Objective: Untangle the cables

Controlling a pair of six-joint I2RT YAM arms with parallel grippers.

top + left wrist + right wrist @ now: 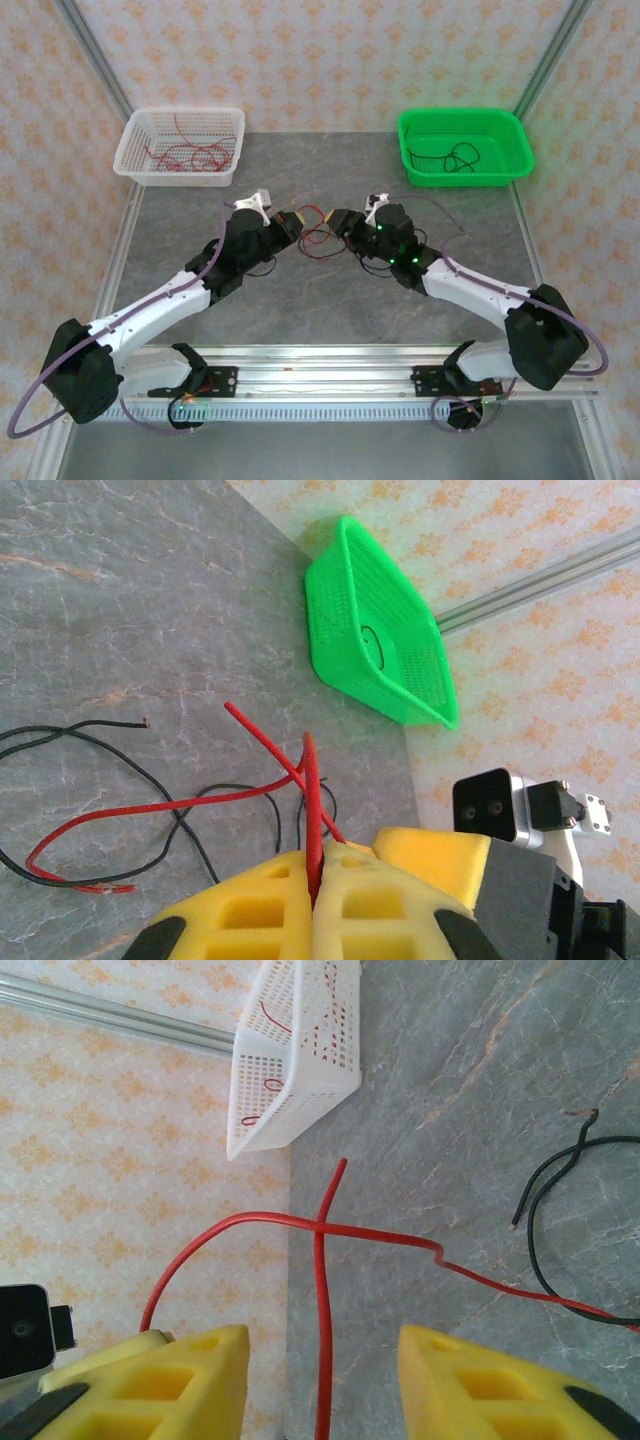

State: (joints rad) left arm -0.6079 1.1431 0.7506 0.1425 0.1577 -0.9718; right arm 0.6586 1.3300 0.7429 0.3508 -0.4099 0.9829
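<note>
The cables point(318, 240) are a loose snarl of thin red and black wires on the grey table between my two grippers. My left gripper point(291, 222) point(318, 858) is shut on a red cable point(310, 780), which runs up out of the pressed yellow pads. More red and black strands point(150, 775) trail on the table beyond it. My right gripper point(341, 222) point(322, 1338) faces it closely and stands open. A red cable point(320, 1280) runs through the gap, touching neither pad. A second red strand crosses it, and a black cable point(545, 1175) lies to the right.
A white basket point(135, 150) point(300, 1080) at the back left holds red wires. A green basket point(515, 140) point(340, 630) at the back right holds black wires. Metal frame posts and patterned walls close in the table.
</note>
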